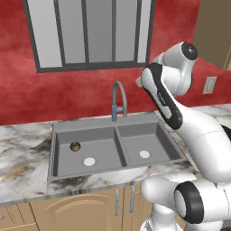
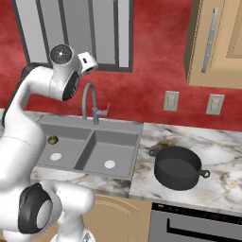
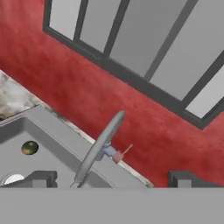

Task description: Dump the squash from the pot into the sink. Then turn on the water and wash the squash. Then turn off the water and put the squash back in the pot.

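Observation:
The squash [image 1: 75, 146], a small dark green and orange-brown ball, lies in the left basin of the grey sink [image 1: 85, 124], just behind that basin's white drain [image 1: 89, 161]. It also shows in the right base view as the squash [image 2: 52, 140] and in the hand view as the squash [image 3: 29, 148]. The black pot [image 2: 178, 168] stands upright on the counter to the right of the sink [image 2: 85, 122]. My gripper [image 3: 113, 180] hangs high above the sink, open and holding nothing, looking down at the faucet [image 3: 98, 148].
The grey gooseneck faucet [image 1: 118, 99] rises behind the sink's divider, with its small handle [image 3: 118, 155] at the base. A red wall and a window [image 1: 88, 31] stand behind it. Marble counter [image 2: 203, 142] spreads on both sides. Two wall outlets [image 2: 170, 100] sit above the pot.

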